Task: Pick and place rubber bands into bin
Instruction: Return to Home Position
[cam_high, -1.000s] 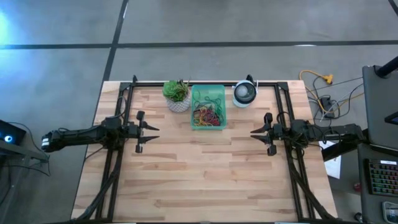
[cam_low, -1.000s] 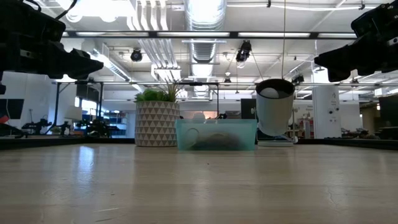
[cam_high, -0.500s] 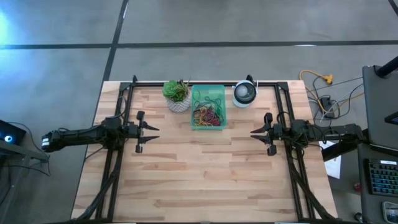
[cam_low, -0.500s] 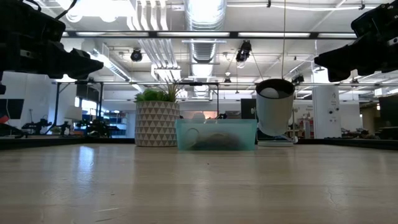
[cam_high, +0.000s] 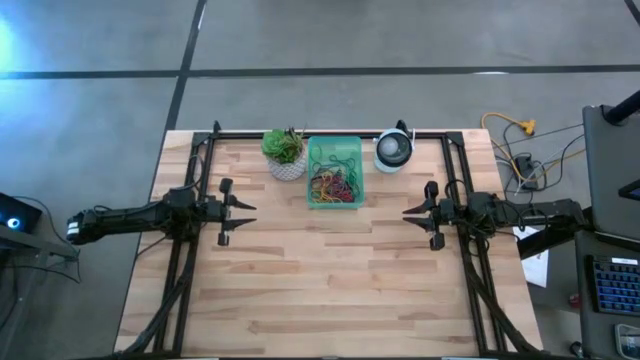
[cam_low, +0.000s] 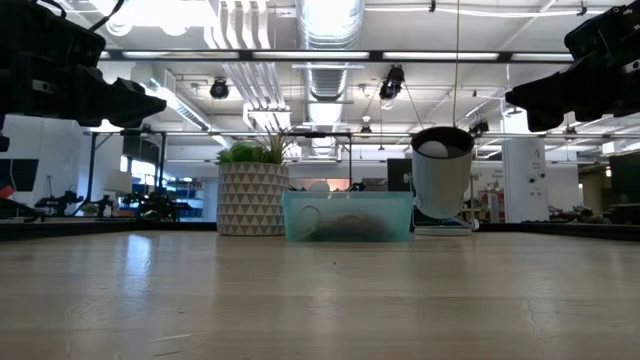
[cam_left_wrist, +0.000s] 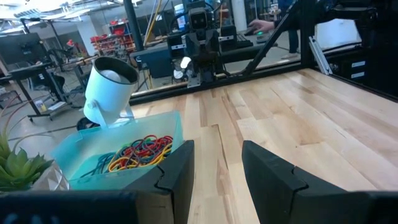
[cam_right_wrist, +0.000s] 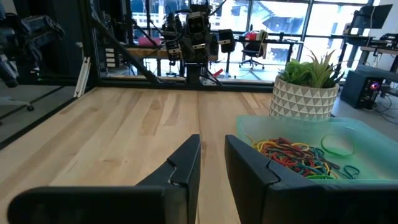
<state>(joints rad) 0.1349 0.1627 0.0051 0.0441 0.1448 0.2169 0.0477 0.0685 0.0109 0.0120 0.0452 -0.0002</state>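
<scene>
You have a plant pot (cam_high: 285, 155) and a round device (cam_high: 394, 151) flanking the bin (cam_high: 309, 175) at the back of the surface (cam_high: 330, 280), with only bare wood between it and either gripper. The rubber bands (cam_high: 334, 184) lie heaped inside the bin, which sits midway between the left gripper (cam_high: 250, 214) and the right gripper (cam_high: 408, 215), a little behind their line and well apart from both. Both arms reach in level from opposite sides, fingertips facing each other, each gripper narrowly parted and holding nothing.
</scene>
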